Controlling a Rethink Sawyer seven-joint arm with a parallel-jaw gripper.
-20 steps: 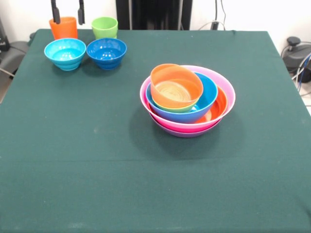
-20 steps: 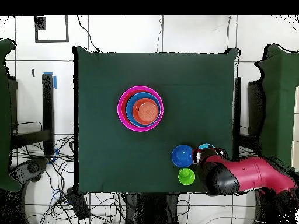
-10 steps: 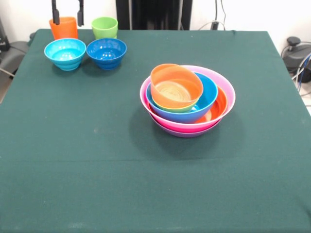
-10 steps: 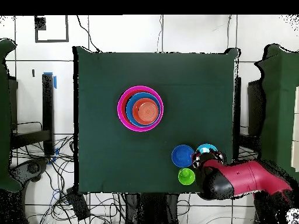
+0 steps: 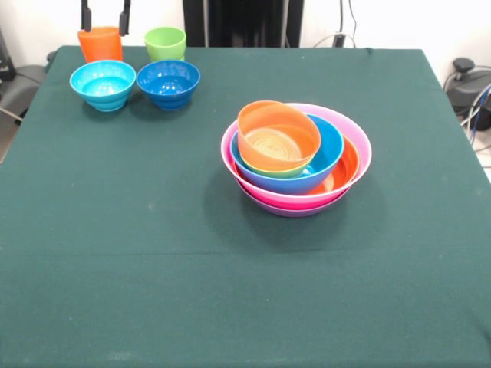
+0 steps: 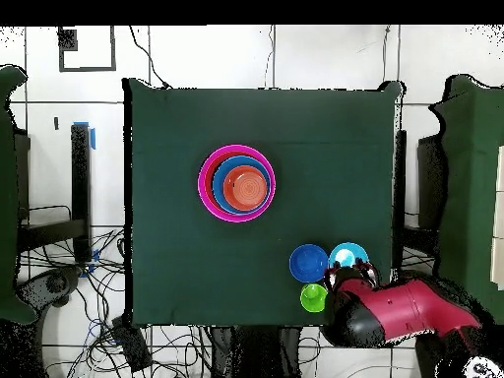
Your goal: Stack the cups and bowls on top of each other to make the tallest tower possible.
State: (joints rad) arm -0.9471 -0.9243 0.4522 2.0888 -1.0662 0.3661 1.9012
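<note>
Hand (image 5: 103, 15) spread wide and empty, I'm holding it above the orange cup (image 5: 100, 44), which sits untouched by the green cup (image 5: 165, 43); tower (image 5: 295, 157) waits mid-desk (image 5: 153, 253), nothing added.

Four small vessels crowd one corner; the tower (image 5: 296, 157) stands alone mid-table.

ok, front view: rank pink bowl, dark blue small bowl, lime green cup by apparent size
1. pink bowl, clearly the widest.
2. dark blue small bowl.
3. lime green cup, narrowest; it stands farthest from the camera, so it looks somewhat smaller than it is.
</note>
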